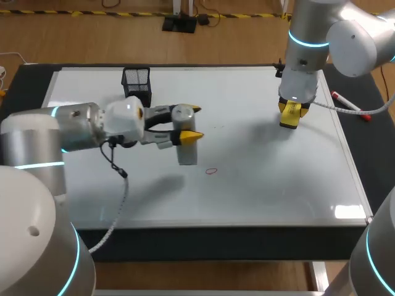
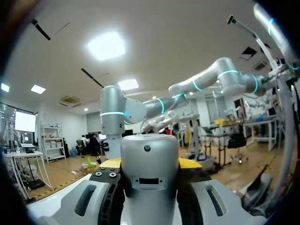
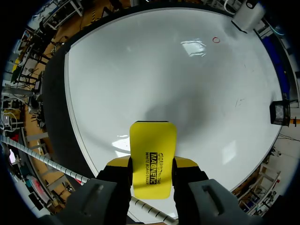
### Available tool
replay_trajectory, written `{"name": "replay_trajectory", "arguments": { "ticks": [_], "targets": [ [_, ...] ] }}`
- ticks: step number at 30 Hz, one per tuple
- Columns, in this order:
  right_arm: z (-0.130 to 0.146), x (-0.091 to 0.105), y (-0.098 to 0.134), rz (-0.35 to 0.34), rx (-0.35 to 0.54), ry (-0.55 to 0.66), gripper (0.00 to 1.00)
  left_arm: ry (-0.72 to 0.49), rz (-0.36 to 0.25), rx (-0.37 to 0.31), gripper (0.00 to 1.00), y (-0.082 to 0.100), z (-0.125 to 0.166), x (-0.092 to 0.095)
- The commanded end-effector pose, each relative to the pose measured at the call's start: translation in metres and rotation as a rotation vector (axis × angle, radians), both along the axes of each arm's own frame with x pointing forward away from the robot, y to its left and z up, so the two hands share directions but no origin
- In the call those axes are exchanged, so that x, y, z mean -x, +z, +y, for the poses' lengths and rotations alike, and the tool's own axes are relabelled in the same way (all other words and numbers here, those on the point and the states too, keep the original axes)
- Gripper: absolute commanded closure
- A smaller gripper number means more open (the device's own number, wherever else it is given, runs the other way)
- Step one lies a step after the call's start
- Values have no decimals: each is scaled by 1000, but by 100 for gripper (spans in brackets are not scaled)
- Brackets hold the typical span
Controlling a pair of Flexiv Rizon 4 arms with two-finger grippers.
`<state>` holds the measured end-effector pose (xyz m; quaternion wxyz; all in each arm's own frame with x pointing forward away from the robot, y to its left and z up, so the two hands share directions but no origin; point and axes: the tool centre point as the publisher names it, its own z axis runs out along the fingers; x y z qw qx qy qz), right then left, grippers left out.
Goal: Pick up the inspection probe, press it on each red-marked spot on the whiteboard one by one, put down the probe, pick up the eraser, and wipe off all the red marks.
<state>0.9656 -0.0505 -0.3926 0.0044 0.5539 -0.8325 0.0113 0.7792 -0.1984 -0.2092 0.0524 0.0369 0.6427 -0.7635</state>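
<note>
Left gripper point(image 1: 193, 123): closed on the grey inspection probe point(image 1: 186, 148), which is held upright above the whiteboard point(image 1: 265, 185), near its middle.
Right gripper point(image 3: 151, 174): clamped on the yellow eraser point(image 3: 153, 157), near the board's far right edge.
Red mark point(image 1: 212, 171): one small ring, drawn on the board just beside the probe's lower end.

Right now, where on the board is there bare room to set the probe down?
Free: near strip of the whiteboard, between the red mark and its near edge; also the middle, between left hand and right hand. Crowded: far edge by the mesh holder, and under the probe and the eraser.
</note>
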Motion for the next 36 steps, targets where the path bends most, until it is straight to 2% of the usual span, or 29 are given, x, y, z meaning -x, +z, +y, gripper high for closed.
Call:
{"name": "replay_trajectory", "arguments": {
  "ticks": [1, 13, 19, 36],
  "targets": [
    [-1, 0, 1, -1, 3, 1, 100, -6, -2, -5, 100, -11, -25, -3],
    [-1, 0, 1, -1, 3, 1, 100, -29, 13, -8, 100, -32, -49, -3],
    [-1, 0, 1, -1, 3, 1, 100, -33, 26, -3, 100, -43, -52, -4],
    [-1, 0, 1, -1, 3, 1, 100, -29, 41, -11, 100, -57, -56, -7]
  ]
}}
